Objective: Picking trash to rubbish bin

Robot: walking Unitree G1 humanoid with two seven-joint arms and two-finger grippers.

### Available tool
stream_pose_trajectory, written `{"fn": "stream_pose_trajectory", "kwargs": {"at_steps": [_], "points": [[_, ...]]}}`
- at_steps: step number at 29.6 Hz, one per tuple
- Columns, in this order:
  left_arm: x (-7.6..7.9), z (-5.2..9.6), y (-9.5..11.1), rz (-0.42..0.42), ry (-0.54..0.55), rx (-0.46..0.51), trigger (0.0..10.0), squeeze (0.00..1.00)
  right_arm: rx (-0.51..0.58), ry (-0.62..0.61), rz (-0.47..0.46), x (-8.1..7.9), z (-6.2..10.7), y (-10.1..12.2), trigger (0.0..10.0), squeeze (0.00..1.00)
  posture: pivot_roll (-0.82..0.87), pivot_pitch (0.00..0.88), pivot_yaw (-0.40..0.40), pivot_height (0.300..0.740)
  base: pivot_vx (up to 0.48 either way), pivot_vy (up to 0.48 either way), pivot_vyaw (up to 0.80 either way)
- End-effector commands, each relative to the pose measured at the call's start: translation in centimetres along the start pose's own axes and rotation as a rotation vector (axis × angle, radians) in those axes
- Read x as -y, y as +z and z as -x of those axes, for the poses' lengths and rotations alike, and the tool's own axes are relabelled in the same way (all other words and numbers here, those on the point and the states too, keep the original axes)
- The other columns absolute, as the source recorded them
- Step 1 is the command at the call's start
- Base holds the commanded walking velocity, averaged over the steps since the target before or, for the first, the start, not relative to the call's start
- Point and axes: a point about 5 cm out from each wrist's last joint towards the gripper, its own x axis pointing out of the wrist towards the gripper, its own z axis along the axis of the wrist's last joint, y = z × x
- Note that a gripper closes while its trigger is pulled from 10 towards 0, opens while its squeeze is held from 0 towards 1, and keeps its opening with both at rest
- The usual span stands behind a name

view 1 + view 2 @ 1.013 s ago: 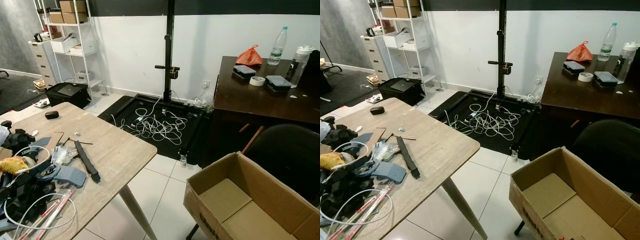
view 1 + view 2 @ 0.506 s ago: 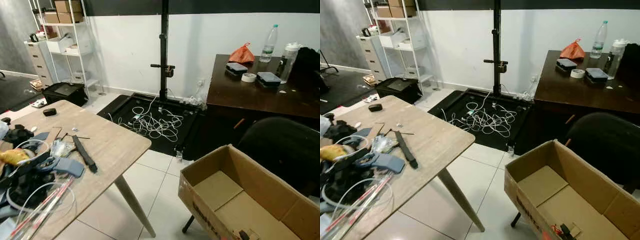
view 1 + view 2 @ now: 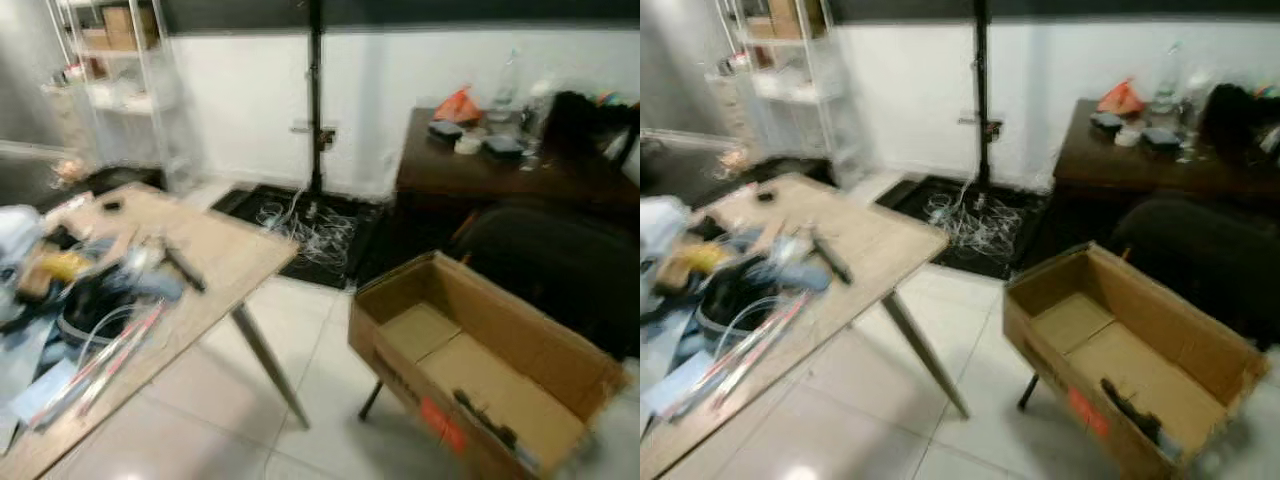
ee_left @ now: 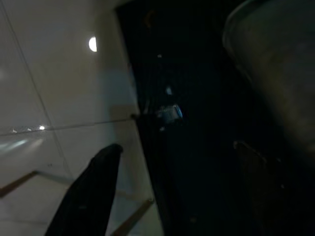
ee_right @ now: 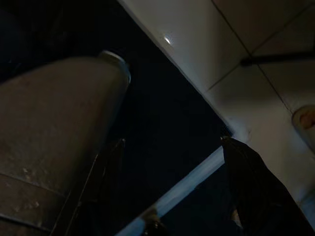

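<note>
Presumably between pickups, we see cluttered trash [image 3: 90, 300] at the light wooden table's [image 3: 235, 262] near edge, the open cardboard box [image 3: 1130, 365] beside; right gripper [image 5: 172, 189] spread empty, left gripper's [image 4: 86, 196] state indiscernible.

Head stereo down-forward; wrists — floorward
</note>
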Motion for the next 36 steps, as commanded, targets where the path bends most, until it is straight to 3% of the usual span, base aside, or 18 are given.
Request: {"fn": "stream_pose_trajectory", "kwargs": {"at_steps": [1, 18, 30, 36], "points": [[2.28, -0.2, -0.27, -0.007, -0.079, -0.009, 10.0, 0.0, -0.025, 0.022, -0.01, -0.72, 0.0, -0.77, 10.0, 0.0, -0.1, 0.089, 0.032, 0.74, -0.405, 0.0, 0.0], [2.53, -0.22, -0.27, -0.006, -0.087, -0.006, 10.0, 0.0, -0.032, 0.028, -0.018, -0.97, 0.02, -1.12, 10.0, 0.0, -0.1, 0.098, 0.032, 0.74, -0.39, 0.0, 0.0], [2.45, -0.2, -0.21, 0.008, -0.095, 0.0, 10.0, 0.0, -0.026, 0.044, -0.006, -1.15, 0.02, -1.12, 10.0, 0.0, -0.1, 0.101, 0.032, 0.74, 0.0, 0.0, 0.0], [2.55, -0.2, -0.2, 0.02, -0.107, 0.002, 10.0, 0.0, -0.023, 0.045, -0.009, -1.1, 0.01, -1.03, 10.0, 0.0, -0.1, 0.101, 0.031, 0.74, 0.0, 0.0, 0.73]]}}
